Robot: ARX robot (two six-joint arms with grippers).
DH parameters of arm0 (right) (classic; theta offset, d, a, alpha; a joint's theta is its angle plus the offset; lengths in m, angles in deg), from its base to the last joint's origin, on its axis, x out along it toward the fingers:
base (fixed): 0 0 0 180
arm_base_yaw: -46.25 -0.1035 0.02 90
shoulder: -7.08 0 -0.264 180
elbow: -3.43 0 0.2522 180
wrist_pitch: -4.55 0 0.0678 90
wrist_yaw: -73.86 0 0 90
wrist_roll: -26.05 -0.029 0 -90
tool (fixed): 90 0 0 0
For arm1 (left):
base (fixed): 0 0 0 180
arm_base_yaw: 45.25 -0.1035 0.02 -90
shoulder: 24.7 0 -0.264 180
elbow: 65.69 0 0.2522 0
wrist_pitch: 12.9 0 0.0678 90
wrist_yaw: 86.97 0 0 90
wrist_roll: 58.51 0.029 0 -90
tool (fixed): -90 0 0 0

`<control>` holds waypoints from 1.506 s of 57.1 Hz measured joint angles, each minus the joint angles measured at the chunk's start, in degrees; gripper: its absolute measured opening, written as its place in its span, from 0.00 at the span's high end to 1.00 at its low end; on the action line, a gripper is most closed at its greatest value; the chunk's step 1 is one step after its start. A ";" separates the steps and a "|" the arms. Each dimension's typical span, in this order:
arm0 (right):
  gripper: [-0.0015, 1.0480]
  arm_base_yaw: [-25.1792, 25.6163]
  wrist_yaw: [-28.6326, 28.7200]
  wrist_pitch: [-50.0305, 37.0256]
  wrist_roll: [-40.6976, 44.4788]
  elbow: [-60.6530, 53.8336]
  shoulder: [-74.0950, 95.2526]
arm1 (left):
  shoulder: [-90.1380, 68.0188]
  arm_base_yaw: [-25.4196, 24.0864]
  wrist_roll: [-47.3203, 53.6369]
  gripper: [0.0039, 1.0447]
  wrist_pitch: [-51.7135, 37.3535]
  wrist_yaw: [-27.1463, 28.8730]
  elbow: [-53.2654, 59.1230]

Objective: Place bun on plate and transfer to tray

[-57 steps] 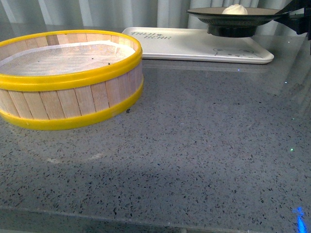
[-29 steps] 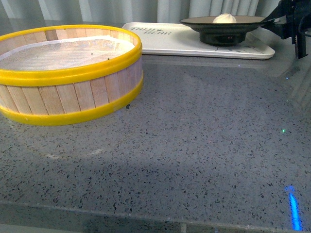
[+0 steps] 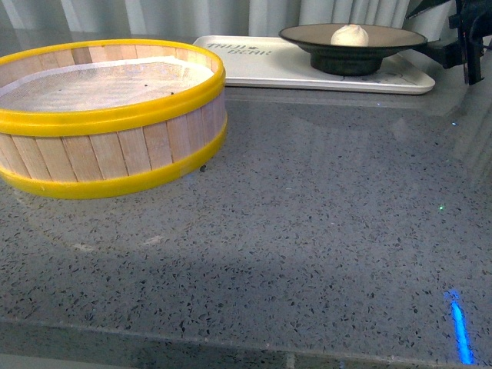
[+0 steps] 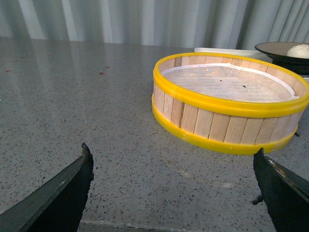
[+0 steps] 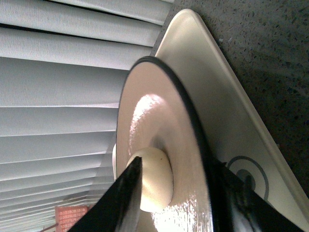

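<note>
Plate (image 3: pixel 384 36) lowered onto tray (image 3: pixel 261 65), edges clear

left pincer (image 4: pixel 174 193) agape, right pincer (image 3: pixel 442 34) — spread

Tray (image 3: pixel 269 65) has grey printed lettering near its left far corner, two short lines, too small and blurred to read. Right wrist view shows a dark ring-shaped mark printed on the tray (image 5: pixel 251 169), no letters legible. No other text, numbers, labels or brands readable in any view.
</note>
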 joint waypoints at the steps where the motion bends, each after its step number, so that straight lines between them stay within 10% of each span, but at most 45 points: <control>1: 0.54 0.04 0.17 0.09 0.00 0.00 0.00 | 0.00 0.00 0.00 0.06 0.00 0.00 0.00; 17: 0.06 0.37 -0.61 -2.80 -0.72 -7.48 -5.14 | 0.00 -0.02 0.00 0.06 0.00 -0.02 0.00; 42: 0.08 8.46 -13.29 -8.11 4.26 -35.10 -28.37 | 0.00 0.00 0.00 0.06 0.00 0.00 0.00; 56: 0.08 15.63 -37.09 -19.28 32.79 -62.12 -54.05 | 0.00 0.00 0.00 0.06 0.00 -0.02 0.00; 70: 0.08 9.11 -45.27 -31.95 63.30 -83.19 -74.01 | 0.00 0.00 0.00 0.06 0.00 0.00 0.00; 77: 0.28 4.28 -24.57 -26.64 66.86 -93.90 -86.68 | 0.00 0.00 0.00 0.06 0.00 0.00 0.00; 86: 0.53 -4.72 -26.75 -23.54 66.86 -104.56 -99.58 | 0.00 -0.02 0.00 0.06 0.00 0.02 0.00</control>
